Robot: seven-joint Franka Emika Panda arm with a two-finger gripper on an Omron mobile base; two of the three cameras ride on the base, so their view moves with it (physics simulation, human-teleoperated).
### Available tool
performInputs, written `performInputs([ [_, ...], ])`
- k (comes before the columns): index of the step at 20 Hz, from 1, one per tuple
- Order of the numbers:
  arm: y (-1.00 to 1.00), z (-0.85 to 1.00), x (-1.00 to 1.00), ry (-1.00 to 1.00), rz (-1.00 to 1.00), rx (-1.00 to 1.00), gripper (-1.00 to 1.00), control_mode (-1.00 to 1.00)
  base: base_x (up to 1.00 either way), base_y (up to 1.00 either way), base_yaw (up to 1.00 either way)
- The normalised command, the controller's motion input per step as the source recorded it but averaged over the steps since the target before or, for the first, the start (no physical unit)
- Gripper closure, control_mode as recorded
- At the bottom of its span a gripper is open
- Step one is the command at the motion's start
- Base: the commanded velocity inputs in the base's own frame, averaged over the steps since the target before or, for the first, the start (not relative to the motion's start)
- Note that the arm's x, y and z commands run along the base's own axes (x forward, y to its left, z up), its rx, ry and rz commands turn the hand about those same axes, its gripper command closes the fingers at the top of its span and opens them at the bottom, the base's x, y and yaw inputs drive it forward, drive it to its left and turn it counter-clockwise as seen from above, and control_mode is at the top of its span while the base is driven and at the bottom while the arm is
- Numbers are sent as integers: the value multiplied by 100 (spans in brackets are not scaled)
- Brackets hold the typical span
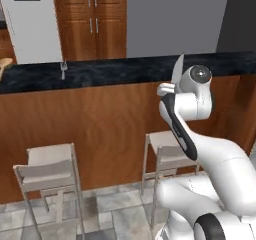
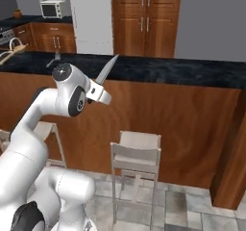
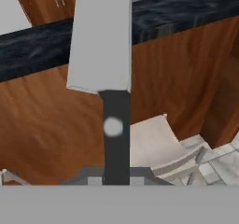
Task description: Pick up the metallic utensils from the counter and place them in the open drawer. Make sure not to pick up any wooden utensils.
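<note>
The fingertips are hard to make out. In the hand view the dark handle of the knife (image 3: 115, 139) runs straight down to the bottom edge and covers the spot where they would meet. The gripper (image 1: 169, 88) carries the knife in mid-air, so the fingers are pinched on its handle, though the contact itself is hidden. In the left base view the robot's own wrist blocks the handle, and only the blade shows above it.

The knife (image 1: 178, 69) has a broad, flat, pale grey blade that tapers to a point, and a dark handle with one round pale rivet. It stands in the right centre of the left base view, tip up and level with the front edge of the counter (image 1: 125, 70). In the right base view it slants up and to the right from the gripper (image 2: 98, 89), blade (image 2: 108, 68) against the dark countertop.

A small grey fork-like piece (image 1: 63, 70) lies on the counter at upper left (too small to read its shape well). A tan object (image 1: 4, 64) is cut off by the left edge. Two stools (image 1: 50, 166) stand below the counter.
</note>
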Motion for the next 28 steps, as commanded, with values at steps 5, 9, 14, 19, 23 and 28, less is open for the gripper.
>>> performInputs([
  [5,0,0,0,0,0,0,100,100,0,-100,1],
  [9,0,0,0,0,0,0,100,100,0,-100,0],
  [14,0,0,0,0,0,0,100,100,7,-100,4],
  [19,0,0,0,0,0,0,100,100,32,-100,11],
  [23,0,0,0,0,0,0,100,100,43,-100,15],
  [28,0,0,0,0,0,0,100,100,39,-100,16],
])
